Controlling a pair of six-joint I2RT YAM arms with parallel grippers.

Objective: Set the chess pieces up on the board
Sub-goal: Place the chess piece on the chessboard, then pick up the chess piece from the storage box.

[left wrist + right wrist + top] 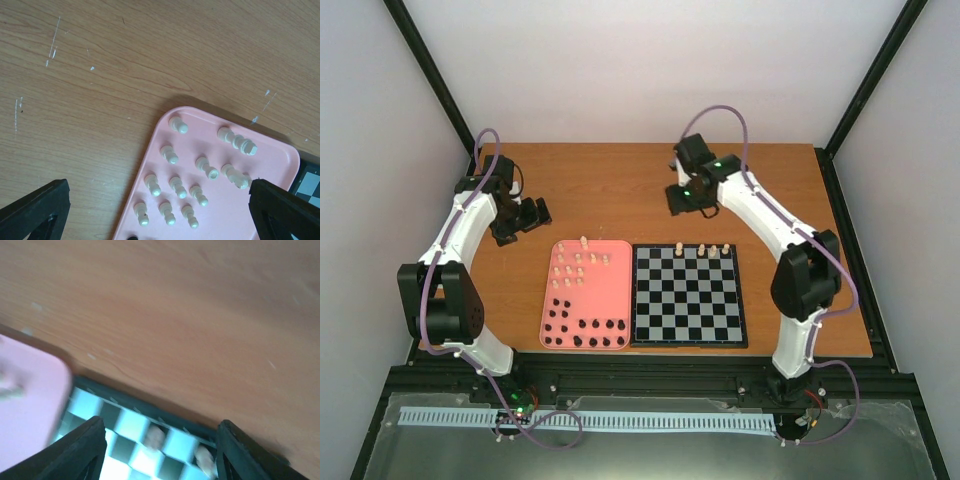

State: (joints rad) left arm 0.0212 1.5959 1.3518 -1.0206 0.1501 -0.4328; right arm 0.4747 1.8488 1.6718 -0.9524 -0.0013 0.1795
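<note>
The board (687, 296) lies at the table's middle right, with several cream chess pieces (703, 249) upright on its far row. The other cream pieces (575, 265) and the black pieces (582, 331) stand on a pink tray (616, 276) left of the board. My left gripper (532, 215) is open and empty, up and left of the tray. In the left wrist view it (157, 215) is open above the cream pieces (176, 185). My right gripper (685, 200) is open and empty beyond the board's far edge. Its blurred wrist view (160, 455) shows the board's far rim (150, 407) and two cream pieces (155, 437).
The pink tray (280, 150) touches the board's left side, and a corner of the board (311, 181) shows in the left wrist view. Bare wooden table (620, 190) lies behind both. White walls and black frame posts enclose the table.
</note>
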